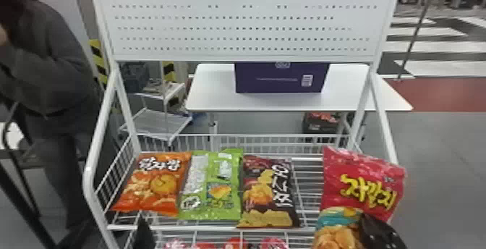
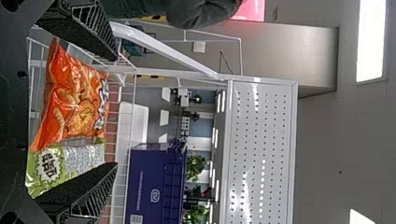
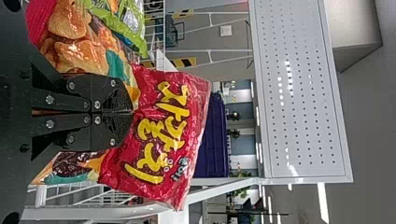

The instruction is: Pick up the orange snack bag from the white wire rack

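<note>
Orange snack bag [image 1: 152,185] is lying along white wire rack's [image 1: 206,227] left edge. Left gripper [image 2: 115,111] is hanging open; right gripper [image 3: 133,112] is sitting closed. Risk: green bag [image 1: 213,190] is touching it, so 1 finger could be catching both.

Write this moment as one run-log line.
orange snack bag: on white wire rack; left hand: open, facing it; right hand: closed, near red snack bag
</note>
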